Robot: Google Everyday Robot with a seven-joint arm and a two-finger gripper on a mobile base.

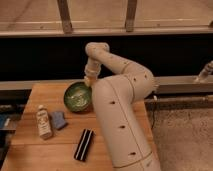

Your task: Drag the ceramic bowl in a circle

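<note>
My fingers (pixel 89 80) closed, down at the bowl's (pixel 76 95) right rim; pinching it or not, can't tell. Bowl on counter (pixel 30 150), bottle (pixel 44 121) front-left of it.

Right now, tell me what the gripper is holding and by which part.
The gripper appears shut on the ceramic bowl, pinching its far right rim; nothing else is held.

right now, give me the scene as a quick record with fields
ceramic bowl: upright on the wooden table, toward its back edge
pincer: shut, down at the bowl's right rim; grip unclear
white bottle: lying on its side, front left of the bowl
blue pad: just right of the bottle
black bar: lying flat toward the front edge
</note>
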